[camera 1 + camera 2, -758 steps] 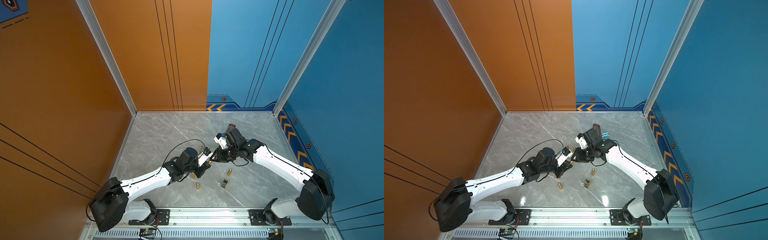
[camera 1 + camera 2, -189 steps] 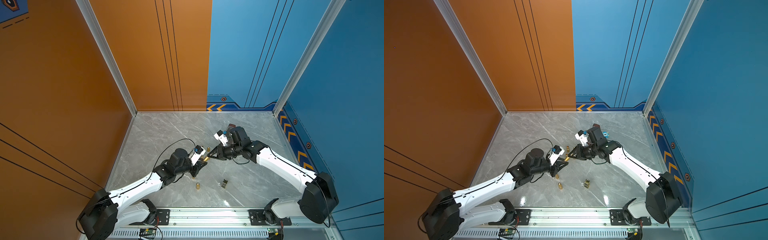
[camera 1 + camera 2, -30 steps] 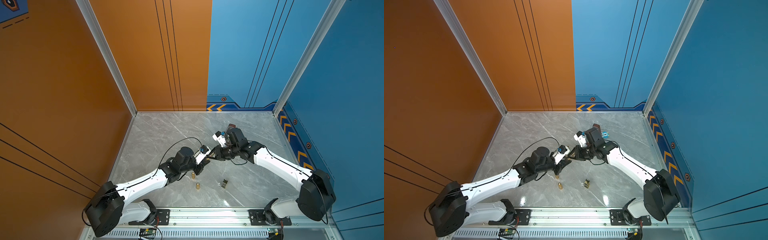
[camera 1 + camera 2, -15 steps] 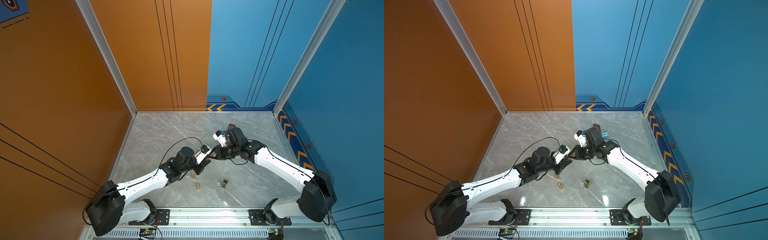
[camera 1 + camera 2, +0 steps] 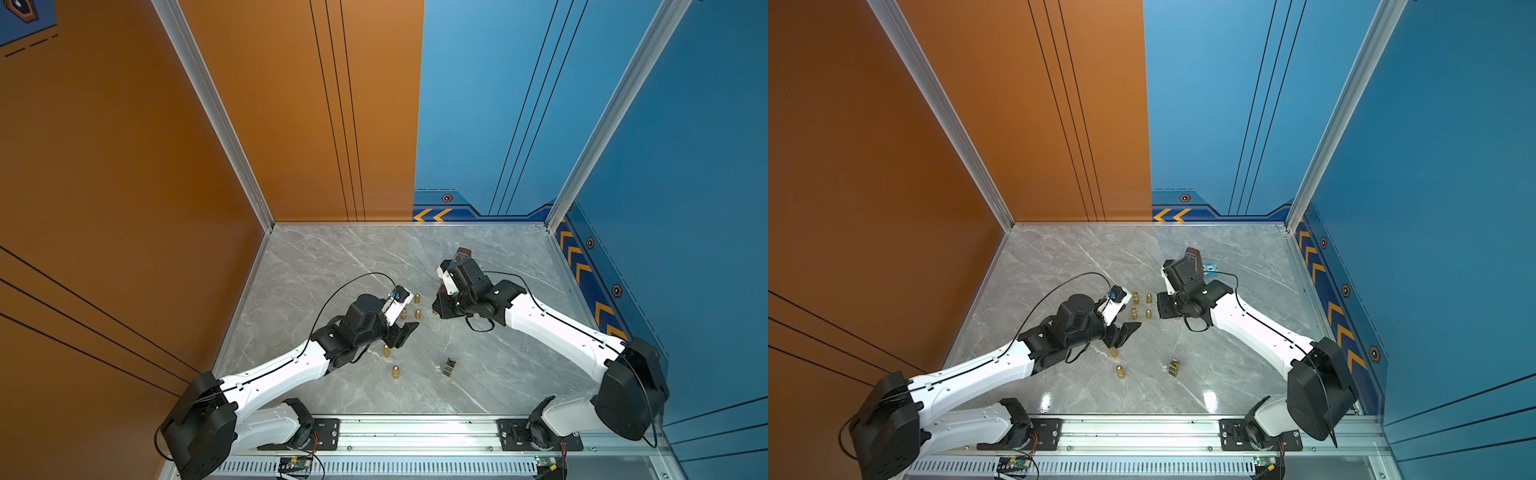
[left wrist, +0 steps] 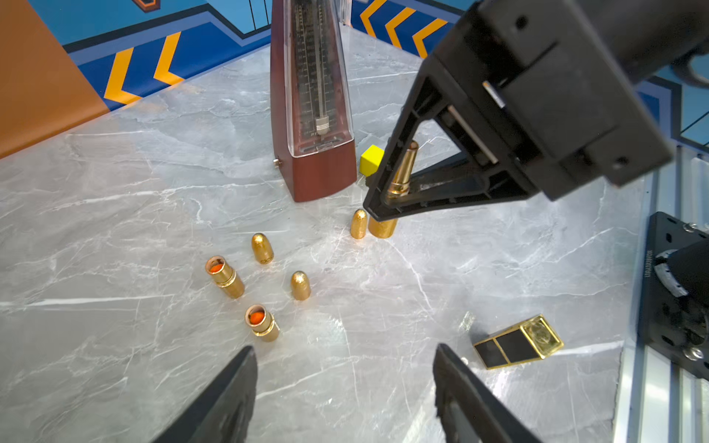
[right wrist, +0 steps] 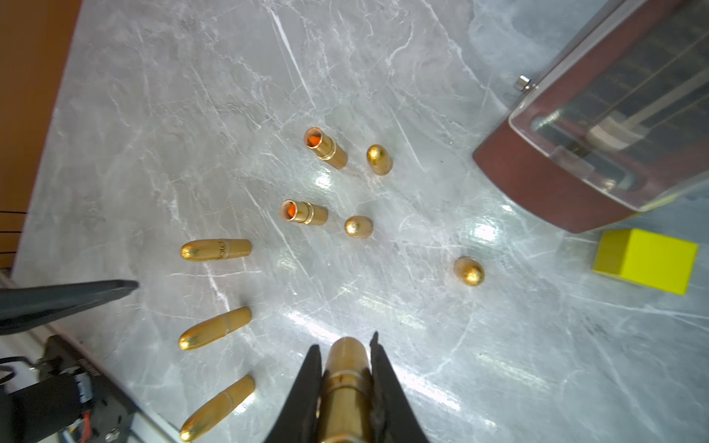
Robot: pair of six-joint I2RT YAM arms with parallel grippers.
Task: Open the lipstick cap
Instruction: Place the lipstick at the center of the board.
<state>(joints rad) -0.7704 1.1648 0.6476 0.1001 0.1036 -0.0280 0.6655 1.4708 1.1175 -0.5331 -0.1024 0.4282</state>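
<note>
Lipstick (image 6: 401,172), gold and with its cap off, is pinched upright in the right gripper (image 6: 378,210), whose fingers are closed narrow on it. In the left wrist view the bare inner sleeve shows through the finger frame and the base pokes out under the fingertips, well clear of the marble table (image 5: 332,266). From the right wrist view the lipstick (image 7: 345,383) fills the slot between the two black fingers. A loose cap (image 6: 358,224), bullet-shaped, stands on the table below that base. The left gripper (image 6: 345,383) hangs with its fingers spread wide and nothing between them; in both top views the left gripper (image 5: 405,336) (image 5: 1128,333) is apart from the right gripper (image 5: 437,308). Between the two arms stand two more open lipsticks (image 6: 224,276) (image 6: 262,322) showing orange inside, each with a gold cap (image 6: 262,249) (image 6: 300,285) beside it. Three capped lipsticks (image 7: 216,249) (image 7: 215,328) (image 7: 216,408) line up nearer the left arm. A square black-and-gold lipstick (image 6: 518,341) stands upright toward the front rail. Farther back than the right gripper stands a brown metronome (image 6: 312,115) with a yellow cube (image 6: 371,159) just beside its foot.
</note>
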